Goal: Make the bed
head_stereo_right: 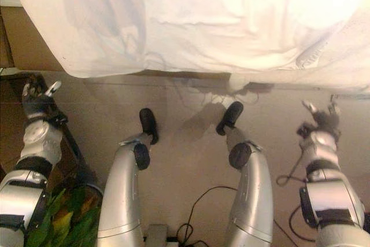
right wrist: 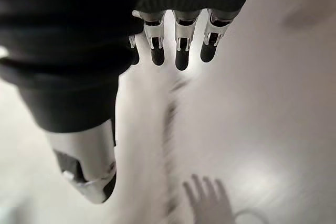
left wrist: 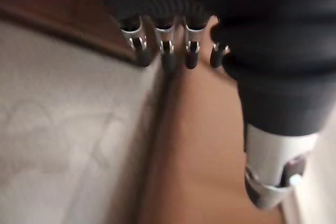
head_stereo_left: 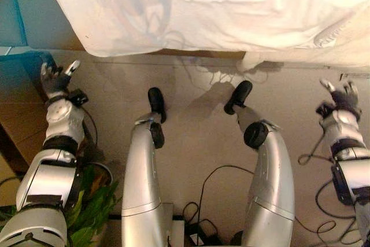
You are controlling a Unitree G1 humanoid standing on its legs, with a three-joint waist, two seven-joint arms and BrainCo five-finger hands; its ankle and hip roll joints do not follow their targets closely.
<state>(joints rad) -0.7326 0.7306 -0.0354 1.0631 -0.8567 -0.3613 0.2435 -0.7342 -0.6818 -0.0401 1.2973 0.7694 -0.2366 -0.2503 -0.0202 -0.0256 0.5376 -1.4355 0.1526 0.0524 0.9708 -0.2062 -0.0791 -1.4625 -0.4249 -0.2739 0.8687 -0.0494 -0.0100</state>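
Both hands, left [head_stereo_left: 56,79] and right [head_stereo_left: 342,98], hover empty near me over floor [head_stereo_left: 196,125], fingers loosely apart, white sheet [head_stereo_left: 231,10] draped beyond.

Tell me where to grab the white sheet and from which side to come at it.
Grip the white sheet at its lower hanging edge, which drapes loose over the bed's side just ahead of the robot. Come from below and in front, each hand at its own end: the left hand and the right hand are both open, low and apart from the cloth.
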